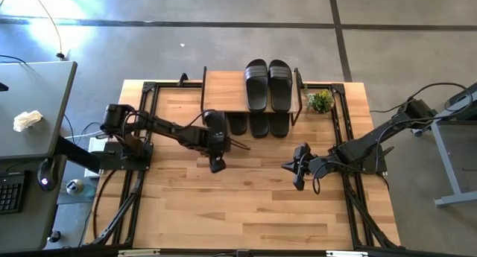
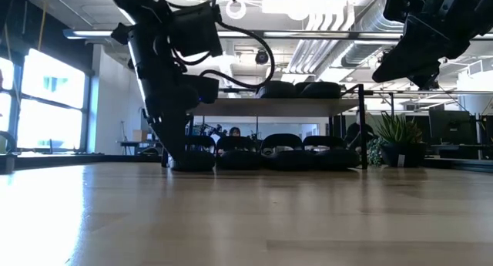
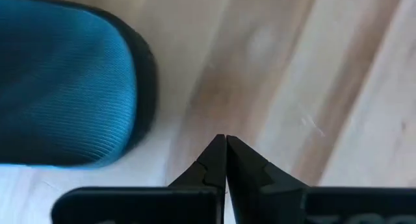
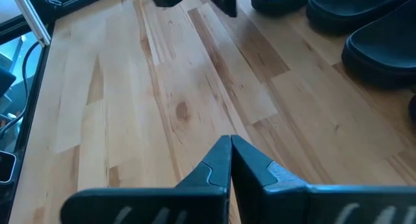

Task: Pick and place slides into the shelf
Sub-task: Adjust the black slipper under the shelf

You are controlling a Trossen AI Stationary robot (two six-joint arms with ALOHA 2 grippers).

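Two slides (image 1: 268, 84) sit on the shelf (image 1: 223, 91) top, others beneath, left claw (image 1: 217, 165) and right claw (image 1: 298, 175) both closed, empty, mid-frame above bare bench (image 1: 246, 205), likely finishing up.

- A small potted plant (image 1: 320, 101) is sitting near the far right corner of the wooden table (image 1: 246, 205), green leaves spreading.
- A grey desk (image 1: 33, 108) is standing to the left of the table.
- A crumpled white cloth (image 1: 27, 121) is lying on that desk.
- A dark keyboard (image 1: 10, 194) is showing at the left edge.
- Cables are trailing across the grey floor (image 1: 186, 33).
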